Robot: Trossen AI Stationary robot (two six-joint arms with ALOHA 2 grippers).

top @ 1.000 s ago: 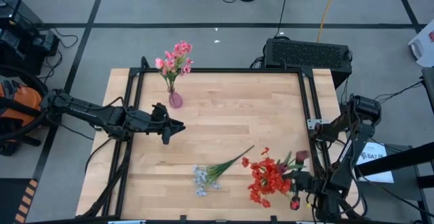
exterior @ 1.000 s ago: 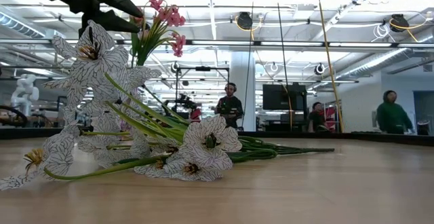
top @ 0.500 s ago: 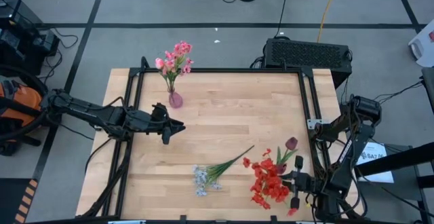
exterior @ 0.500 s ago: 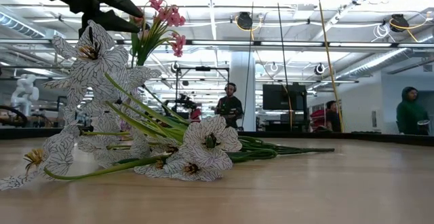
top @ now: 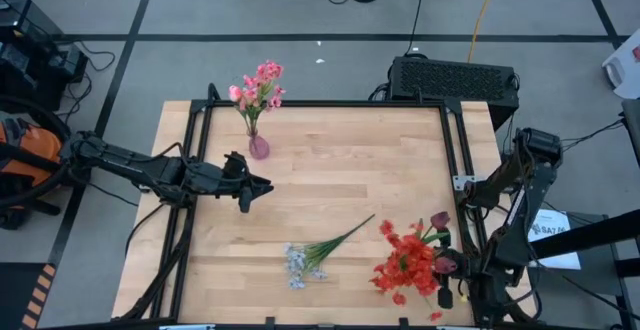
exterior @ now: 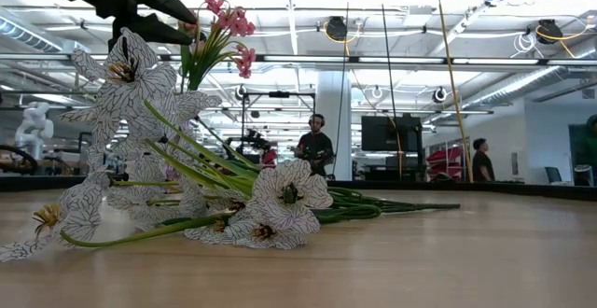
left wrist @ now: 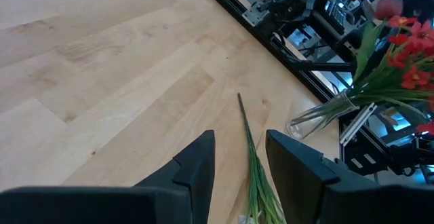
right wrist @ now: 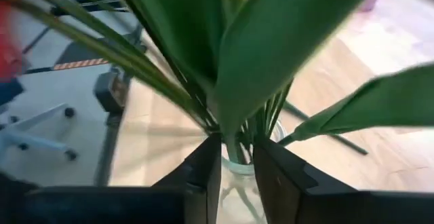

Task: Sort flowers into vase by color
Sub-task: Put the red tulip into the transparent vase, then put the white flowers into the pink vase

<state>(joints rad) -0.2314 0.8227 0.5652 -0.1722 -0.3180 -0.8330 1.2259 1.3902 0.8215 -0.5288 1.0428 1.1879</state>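
A small pink-purple vase (top: 258, 148) stands near the far left corner with the pink flowers (top: 258, 85) in it. The pale blue-white bunch (top: 303, 258) lies flat on the table's near middle, its stem pointing far-right; it also fills the low view (exterior: 224, 205). The red clusters and maroon tulips (top: 412, 262) sit in a clear glass vase (left wrist: 319, 119) at the near right, held by my right gripper (top: 446, 270). My left gripper (top: 262, 186) hovers open over the table's left middle, touching nothing. My right gripper (right wrist: 236, 166) has its two fingers (right wrist: 203, 173) on either side of the clear glass vase's neck (right wrist: 239, 161), where the green stems come out. The vase is about upright (left wrist: 319, 119). Whether its base touches the table cannot be told.
Black metal rails (top: 460, 170) run along the table's left, right and far edges. Bare wood lies across the far and middle of the table (top: 350, 160). People stand in the room far behind the table (exterior: 317, 145).
My right arm has shifted and turned its wrist. The red bunch in the glass vase has swung a little toward the table's right edge, and the tulip heads have changed place. The left arm, the pink flowers and the pale bunch have stayed put.
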